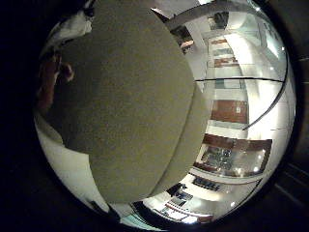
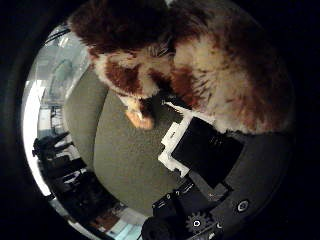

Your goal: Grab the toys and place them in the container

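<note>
- A brown-and-white plush toy [image 2: 210, 75] is seen close against the palm, over an olive-green fabric surface [image 2: 120, 160].
- The hand [image 2: 200, 150] appears clamped on the toy — the fingers are only partly seen.

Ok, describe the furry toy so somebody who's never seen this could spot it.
Start from the big olive-green cushioned surface. Right against the hand, above that surface, is a plush toy. Its shaggy brown-and-cream patched fur sets it apart from the smooth green fabric and the hand's black-and-white parts.

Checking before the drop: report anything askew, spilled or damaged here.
Nothing stands out. The plush toy sits close against the palm, with the hand partly under it, above a green-grey cushion. No spill or damage shows.
</note>
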You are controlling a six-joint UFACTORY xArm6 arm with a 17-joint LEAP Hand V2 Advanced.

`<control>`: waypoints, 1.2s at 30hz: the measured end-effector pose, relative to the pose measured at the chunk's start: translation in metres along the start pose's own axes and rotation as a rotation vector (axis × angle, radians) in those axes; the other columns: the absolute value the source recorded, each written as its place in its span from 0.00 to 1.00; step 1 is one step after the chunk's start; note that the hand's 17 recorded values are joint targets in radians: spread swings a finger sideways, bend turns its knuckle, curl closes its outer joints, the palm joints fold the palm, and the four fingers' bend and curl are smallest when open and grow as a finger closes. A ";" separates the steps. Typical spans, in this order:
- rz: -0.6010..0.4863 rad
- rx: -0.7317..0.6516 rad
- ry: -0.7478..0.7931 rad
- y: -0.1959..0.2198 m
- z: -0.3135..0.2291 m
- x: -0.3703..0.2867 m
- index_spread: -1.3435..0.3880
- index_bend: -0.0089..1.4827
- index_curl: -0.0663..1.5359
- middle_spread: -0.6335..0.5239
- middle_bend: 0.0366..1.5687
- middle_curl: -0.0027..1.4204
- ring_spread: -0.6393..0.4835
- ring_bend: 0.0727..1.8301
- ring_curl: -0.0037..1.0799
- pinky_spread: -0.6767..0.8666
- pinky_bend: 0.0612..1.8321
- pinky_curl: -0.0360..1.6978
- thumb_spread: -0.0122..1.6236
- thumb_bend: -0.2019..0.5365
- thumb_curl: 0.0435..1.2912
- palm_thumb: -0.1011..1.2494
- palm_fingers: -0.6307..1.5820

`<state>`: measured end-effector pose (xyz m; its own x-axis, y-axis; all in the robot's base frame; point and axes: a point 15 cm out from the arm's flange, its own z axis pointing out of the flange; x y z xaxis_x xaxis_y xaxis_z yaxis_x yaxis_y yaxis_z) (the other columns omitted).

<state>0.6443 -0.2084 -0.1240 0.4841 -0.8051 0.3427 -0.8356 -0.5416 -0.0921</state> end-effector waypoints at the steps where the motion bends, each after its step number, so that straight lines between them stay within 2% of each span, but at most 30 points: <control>1: -0.001 0.019 0.008 -0.004 -0.002 0.002 0.44 0.46 0.59 0.12 0.53 0.74 0.26 0.66 0.72 0.27 0.82 0.29 0.59 0.26 0.25 0.69 0.75; 6: 0.026 0.113 0.067 -0.007 -0.017 0.039 0.47 0.57 0.69 0.14 0.61 0.82 0.29 0.68 0.78 0.31 0.84 0.34 0.58 0.26 0.27 0.78 0.76; 16: 0.032 0.111 0.101 0.013 -0.089 0.074 0.53 0.62 0.75 0.22 0.66 0.85 0.31 0.69 0.84 0.32 0.84 0.39 0.62 0.26 0.33 0.87 0.77; 29: 0.030 0.116 0.191 0.011 -0.294 0.087 0.57 0.64 0.74 0.29 0.70 0.82 0.32 0.68 0.88 0.32 0.81 0.45 0.61 0.25 0.40 0.88 0.77; 36: 0.036 0.162 0.143 -0.037 -0.393 0.039 0.58 0.64 0.74 0.30 0.71 0.81 0.32 0.68 0.89 0.32 0.80 0.47 0.62 0.25 0.41 0.87 0.77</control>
<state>0.5925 -0.1248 0.2601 0.4033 -0.7882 0.4649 -0.7934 -0.5543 -0.2515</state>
